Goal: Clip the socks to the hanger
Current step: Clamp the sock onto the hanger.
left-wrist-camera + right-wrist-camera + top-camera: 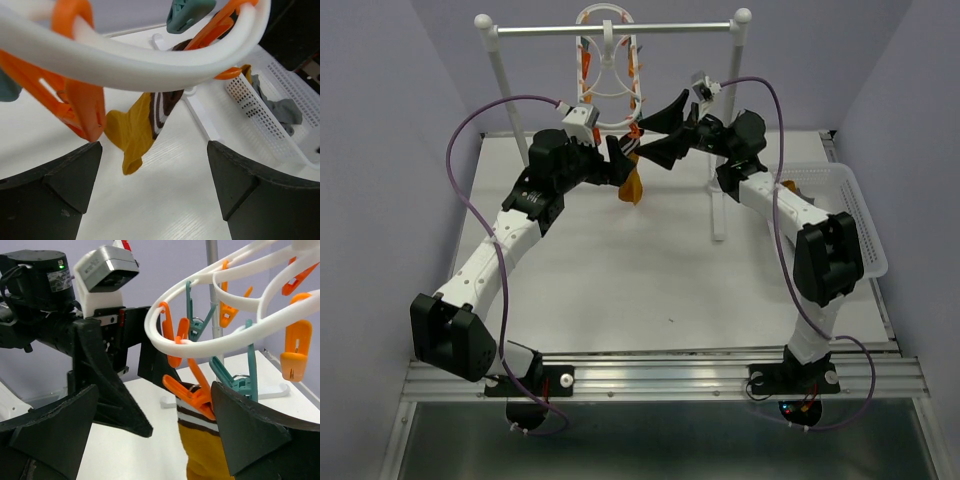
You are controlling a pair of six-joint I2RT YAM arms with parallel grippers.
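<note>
Mustard sock hangs clipped beneath the hanger, both claws spread.
The left gripper (154, 146) stands wide apart, gripping nothing, just beside the white oval hanger (605, 60). From one orange clip (192, 390) dangles the mustard sock (131, 131), its dark-and-white striped cuff uppermost and its toe drooping. The right gripper (155, 390) also gapes, empty. Far right, a grey sock (285, 110) lies in the clear basket (860, 225).

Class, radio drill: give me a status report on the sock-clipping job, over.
Both empty: left gripper open, right gripper open. Hung: striped mustard sock, on orange clip of hanger. Waiting: grey sock in basket. No obstruction seen.
</note>
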